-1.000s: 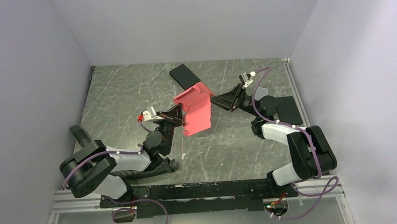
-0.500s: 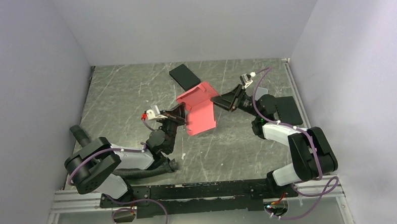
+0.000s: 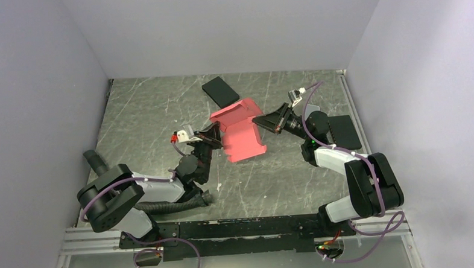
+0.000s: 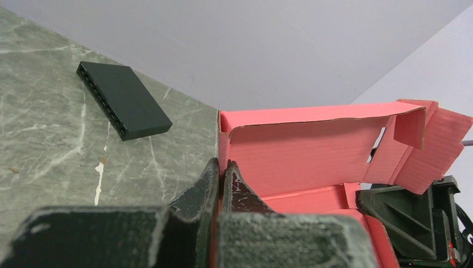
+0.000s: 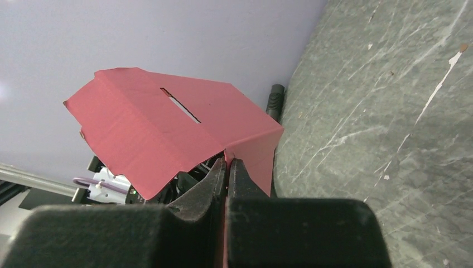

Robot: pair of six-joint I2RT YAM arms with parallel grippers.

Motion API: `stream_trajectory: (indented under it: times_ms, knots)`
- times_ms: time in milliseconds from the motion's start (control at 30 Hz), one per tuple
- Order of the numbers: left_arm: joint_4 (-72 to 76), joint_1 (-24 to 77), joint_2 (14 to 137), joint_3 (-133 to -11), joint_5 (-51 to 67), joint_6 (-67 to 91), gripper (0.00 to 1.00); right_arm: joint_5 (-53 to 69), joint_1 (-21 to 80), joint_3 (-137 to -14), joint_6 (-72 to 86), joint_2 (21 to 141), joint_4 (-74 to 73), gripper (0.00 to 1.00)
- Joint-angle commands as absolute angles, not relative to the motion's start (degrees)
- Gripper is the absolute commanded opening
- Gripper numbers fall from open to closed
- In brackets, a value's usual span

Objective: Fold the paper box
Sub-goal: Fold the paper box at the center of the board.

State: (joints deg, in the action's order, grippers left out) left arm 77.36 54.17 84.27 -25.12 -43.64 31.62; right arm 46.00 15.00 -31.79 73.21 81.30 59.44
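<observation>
A pinkish-red paper box (image 3: 242,134), partly formed, is held up over the grey marbled counter (image 3: 143,114) between two robot claws. The left claw (image 3: 218,142) is clenched on the edge of one wall. The right claw (image 3: 256,120) is clenched on the opposite side, at a folded corner. Whether the box's lowest corner touches the counter, I cannot tell. Gripping from both sides probably keeps the thin card taut, so a panel can bend along its crease without the sheet flopping.

The left wrist view shows the inside. A wall stands upright just ahead of the left claw, with a floor panel below it and loose flaps at the far end, beside the right claw's dark body. The right wrist view shows the outside instead: a panel with a narrow slot, sloping away above the pinched fingers. The overhead view also shows both claws at once. A black flat box (image 3: 220,91) lies on the counter beyond them, apart from the fold.
</observation>
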Motion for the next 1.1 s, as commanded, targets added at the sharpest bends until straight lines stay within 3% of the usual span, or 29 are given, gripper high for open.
stream_trajectory:
  times_ms: [0, 200, 233, 367, 433, 567, 767, 900, 1067]
  knots:
    - [81.06, 55.96, 84.44, -27.74, -41.53, 28.59, 0.00, 45.87, 15.55, -32.86, 71.27, 79.61, 59.99, 0.00]
    - [82.05, 56.42, 84.81, -27.37, -42.26, 26.15, 0.00, 46.78, 15.35, -33.16, 70.27, 79.60, 60.47, 0.00]
    - [82.17, 56.43, 84.75, -27.29, -42.55, 25.48, 0.00, 47.13, 15.18, -33.28, 70.04, 79.50, 61.05, 0.03]
    - [83.22, 56.51, 84.26, -26.11, -43.71, 23.12, 0.00, 50.10, 14.06, -33.59, 66.91, 78.37, 63.70, 0.38]
    - [83.79, 56.47, 83.76, -25.26, -44.34, 21.85, 0.00, 53.05, 13.89, -34.05, 63.20, 77.47, 63.81, 0.47]
    - [83.56, 56.45, 82.09, -24.27, -44.74, 19.51, 0.00, 61.18, 13.80, -34.17, 53.18, 75.89, 65.78, 0.60]
    - [82.07, 56.48, 78.49, -22.12, -45.48, 16.35, 0.00, 72.61, 13.09, -34.54, 40.50, 72.23, 63.46, 0.68]
    - [81.21, 56.48, 75.78, -20.47, -45.47, 13.54, 0.00, 77.53, 12.04, -37.70, 29.69, 71.32, 48.44, 0.70]
    - [78.86, 56.43, 72.65, -18.68, -42.52, 10.03, 0.00, 76.99, 10.56, -46.29, 2.04, 70.87, 12.79, 0.70]
